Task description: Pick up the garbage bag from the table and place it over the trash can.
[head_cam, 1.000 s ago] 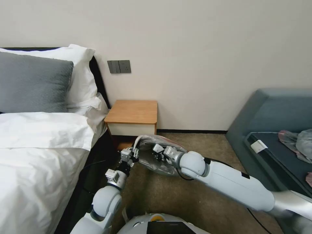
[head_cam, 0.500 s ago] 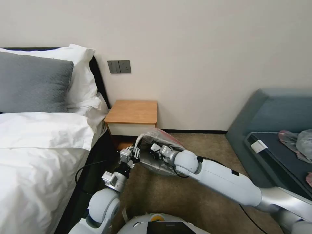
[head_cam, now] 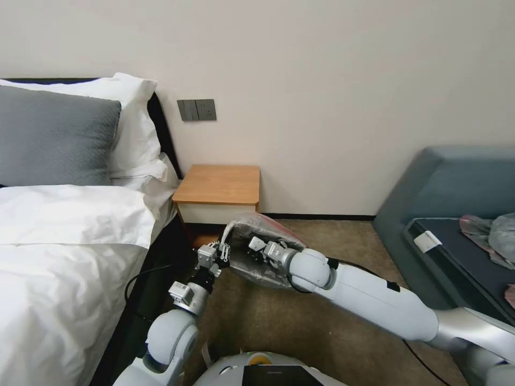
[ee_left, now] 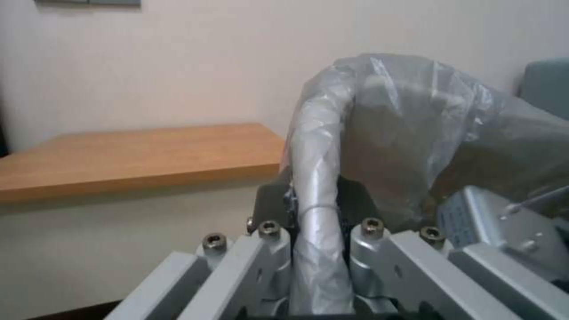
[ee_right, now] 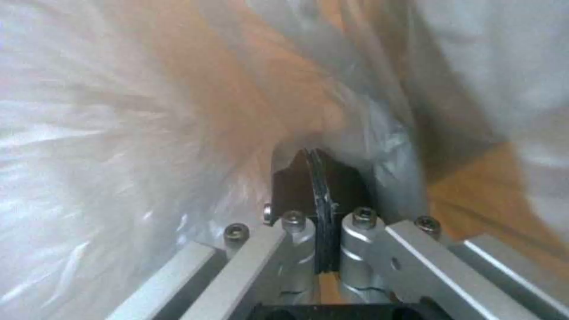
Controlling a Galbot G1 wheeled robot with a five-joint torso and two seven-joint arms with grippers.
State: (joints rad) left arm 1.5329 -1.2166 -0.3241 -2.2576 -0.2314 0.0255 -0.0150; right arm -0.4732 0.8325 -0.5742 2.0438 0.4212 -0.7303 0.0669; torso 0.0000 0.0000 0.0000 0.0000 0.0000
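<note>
Low over the brown carpet (head_cam: 279,316), the robot's left gripper (head_cam: 221,252) is clamped on a rolled strip of the thin translucent grey plastic garbage bag (head_cam: 263,230), its fingers (ee_left: 270,249) pressed against the twisted film on either side. Just beside it, the right gripper (head_cam: 256,247) sits inside the bag's mouth with its dark pads (ee_right: 320,213) closed flat together; film surrounds them, but whether any is pinched between them cannot be told. The bag, pink-tinged along its top edge, hangs draped over the right wrist, held off the floor. Behind it stands the small wooden nightstand table (head_cam: 220,185) with its light-brown top and white drawer front, set against the wall between the white-sheeted bed (head_cam: 64,241) and the blue-grey sofa (head_cam: 456,182).
</note>
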